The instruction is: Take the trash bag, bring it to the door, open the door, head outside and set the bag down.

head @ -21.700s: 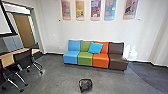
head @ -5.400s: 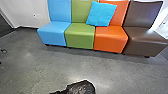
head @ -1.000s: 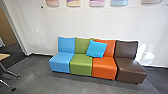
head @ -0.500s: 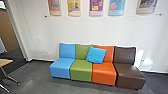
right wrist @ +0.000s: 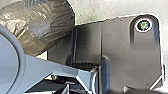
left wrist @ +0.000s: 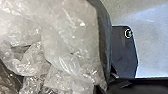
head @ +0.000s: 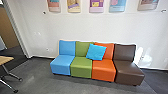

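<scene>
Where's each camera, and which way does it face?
Head: high up, facing forward and down at chairs and pillow.
Left: on that wrist, facing crumpled plastic, likely the bag, and the robot's dark plate.
Right: on that wrist, facing down at bag, plate and jointed bar.
Wrist views share the plate and apparently the bag.

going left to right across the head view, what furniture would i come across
Wood-topped table → light blue seat → green seat → orange seat → dark brown seat.
</scene>
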Robot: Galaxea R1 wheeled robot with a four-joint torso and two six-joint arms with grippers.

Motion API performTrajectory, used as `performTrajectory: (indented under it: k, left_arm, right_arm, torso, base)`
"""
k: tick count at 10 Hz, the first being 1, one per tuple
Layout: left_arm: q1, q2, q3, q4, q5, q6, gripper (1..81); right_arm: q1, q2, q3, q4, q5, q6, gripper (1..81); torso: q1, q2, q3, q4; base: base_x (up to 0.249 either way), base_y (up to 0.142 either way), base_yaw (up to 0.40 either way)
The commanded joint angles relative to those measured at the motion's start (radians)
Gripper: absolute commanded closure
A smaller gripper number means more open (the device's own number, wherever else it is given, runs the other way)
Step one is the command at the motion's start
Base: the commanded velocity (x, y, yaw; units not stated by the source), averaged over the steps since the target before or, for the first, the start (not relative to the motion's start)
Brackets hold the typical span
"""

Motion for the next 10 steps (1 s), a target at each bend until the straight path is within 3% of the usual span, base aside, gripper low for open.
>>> performTrajectory:
  k: [1,2,4,10]
  left_arm:
    - [-0.06,0.018,-0.026,0.003,0.072,0.006,81.1]
    - [-0.06,0.03,-0.049,0.003,0.072,0.006,81.1]
    - [-0.054,0.043,-0.063,0.013,0.072,0.008,81.1]
    - [-0.044,0.047,-0.063,0.021,0.069,0.006,81.1]
  right_arm:
    - [0.051,-0.005,-0.01,-0.008,-0.056,-0.003,1.0]
    - [0.049,0.005,-0.024,-0.008,-0.056,-0.002,1.0]
    - [0.046,0.02,-0.05,-0.008,-0.055,-0.003,1.0]
    - [0.043,0.058,-0.099,-0.01,-0.056,-0.003,1.0]
  torso:
    - [-0.129,0.2,0.0,0.0]
    - [-0.089,0.138,0.0,0.0]
    - [-0.136,0.211,0.0,0.0]
    - [-0.271,0.42,0.144,0.0]
  base:
    - [0.0,0.0,0.0]
    - [0.0,0.0,0.0]
    - [0.0,0.0,0.0]
    - [0.0,0.0,0.0]
